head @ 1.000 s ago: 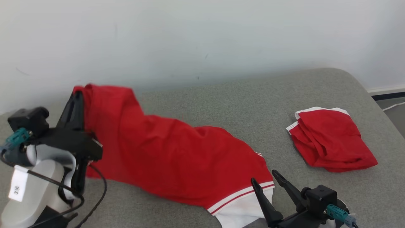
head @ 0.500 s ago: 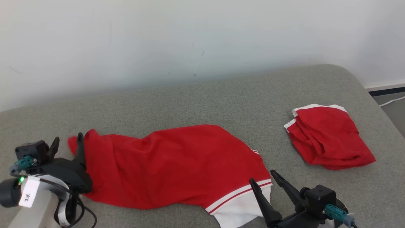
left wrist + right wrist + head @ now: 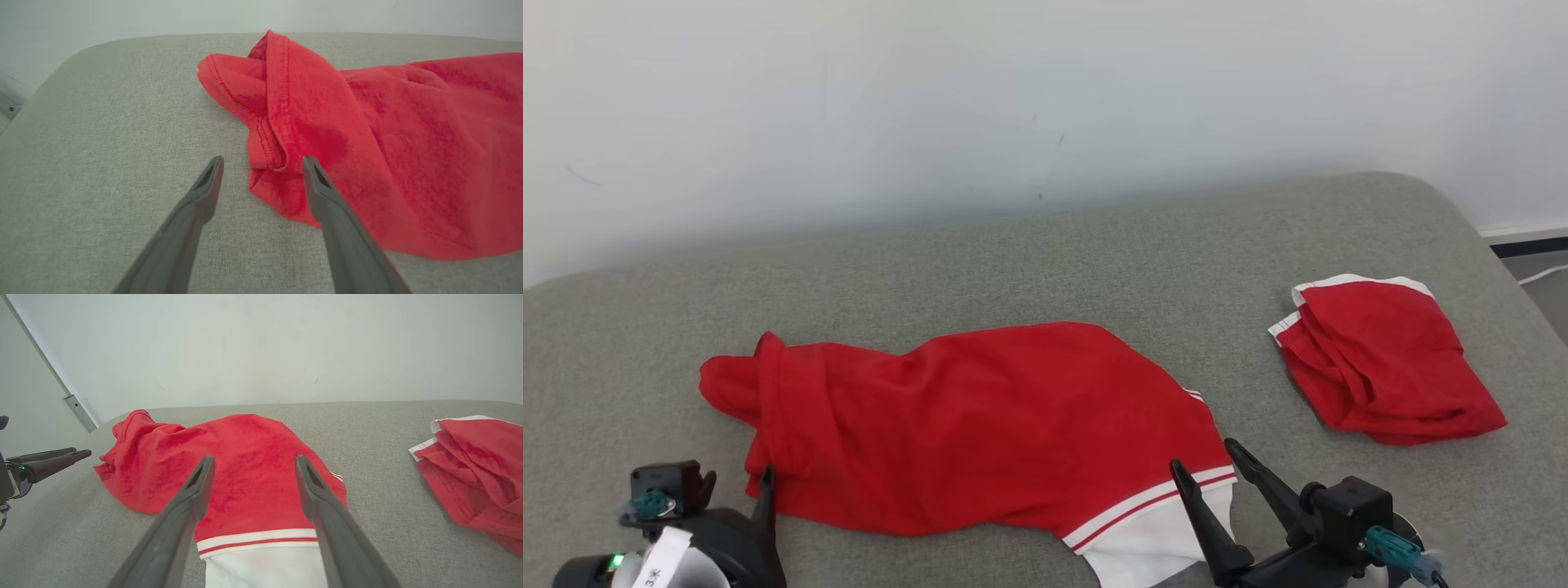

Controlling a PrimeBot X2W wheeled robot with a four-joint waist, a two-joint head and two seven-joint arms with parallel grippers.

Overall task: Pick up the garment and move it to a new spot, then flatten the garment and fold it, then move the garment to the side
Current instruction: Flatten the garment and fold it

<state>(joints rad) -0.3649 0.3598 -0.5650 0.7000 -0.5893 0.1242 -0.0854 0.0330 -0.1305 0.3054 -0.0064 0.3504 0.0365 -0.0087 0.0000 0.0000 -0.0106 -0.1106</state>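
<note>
Garment (image 3: 980, 416) | white hem (image 3: 1152, 555) cropped below | left tool (image 3: 737, 478) partly cropped

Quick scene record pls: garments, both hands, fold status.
surface: grey padded surface
garment: red, white striped hem, lying spread but wrinkled, left end bunched
second garment: red and white, roughly folded, off to the right, apart from the first
left hand: open, at the bunched left end, holding nothing
right hand: open, at the white hem, holding nothing
fold status: not yet flattened or folded
</note>
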